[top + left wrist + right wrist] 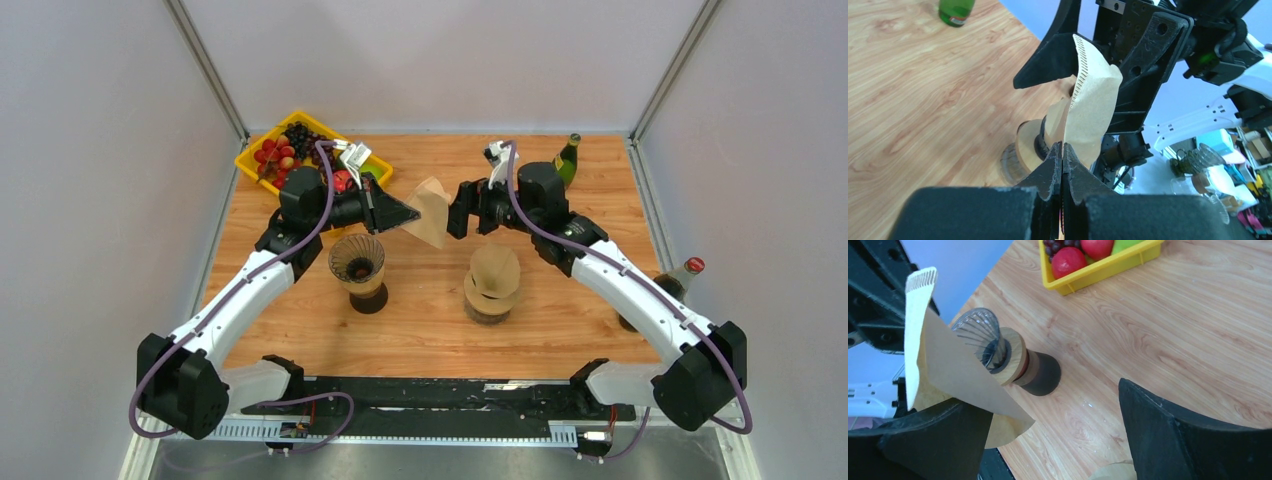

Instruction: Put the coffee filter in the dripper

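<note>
- Our left gripper [405, 213] is clamped tight on one edge of the coffee filter [432, 212]. It's holding the paper in the air between the two arms, up and to the right of the dripper [357, 260].
- The right gripper [458, 210] is spread wide around the filter's far side. One finger looks to be against the paper, but it isn't pinching anything.
- Our worry: the filter looks folded flat, so lowered like that it'd probably sit crooked on the rim or slide off.
- A sloppy close from the right side could crease the thin paper or tug it out of the pinch.
- The dripper is tall on a narrow base, so an arm bump might tip it.
- The surface is a light wood table [430, 325] with a yellow fruit tray [262, 165], a stack of spare filters [494, 278], a green bottle [567, 160] and a red-capped bottle [683, 277]. Plain pale walls surround it.
</note>
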